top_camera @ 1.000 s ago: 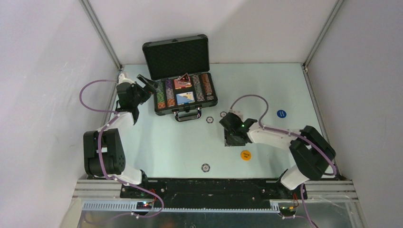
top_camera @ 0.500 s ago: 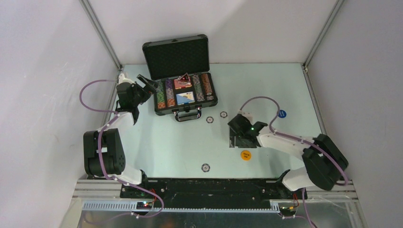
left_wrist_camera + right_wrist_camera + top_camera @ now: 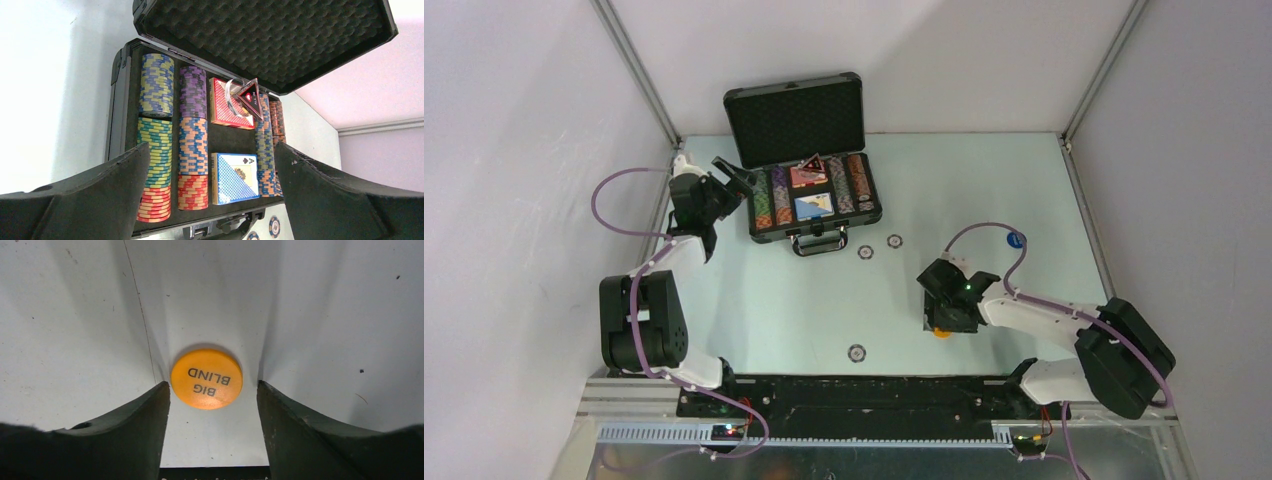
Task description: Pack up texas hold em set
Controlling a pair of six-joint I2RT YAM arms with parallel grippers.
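The black briefcase (image 3: 770, 228) lies open at the back of the table, its foam-lined lid (image 3: 796, 113) standing upright. Inside are rows of multicoloured chips (image 3: 156, 150), a red-patterned card deck (image 3: 223, 111), a blue deck (image 3: 235, 177) and a dark triangular marker (image 3: 250, 96). My left gripper (image 3: 736, 175) hangs open at the case's left side, holding nothing (image 3: 212, 160). My right gripper (image 3: 212, 390) is open and low over the table, one fingertip on each side of the orange "BIG BLIND" button (image 3: 206, 379), which is mostly hidden under it in the top view (image 3: 941, 332).
A blue button (image 3: 1016, 240) lies right of centre. Two loose chips (image 3: 865, 252) (image 3: 894, 240) sit to the right of the case's handle (image 3: 816, 243), and a third chip (image 3: 856, 352) lies near the front edge. Walls close in the table on both sides.
My right arm has swung right and toward the front edge, coming down over the orange button, and its jaws have opened wider. The left arm has not moved.
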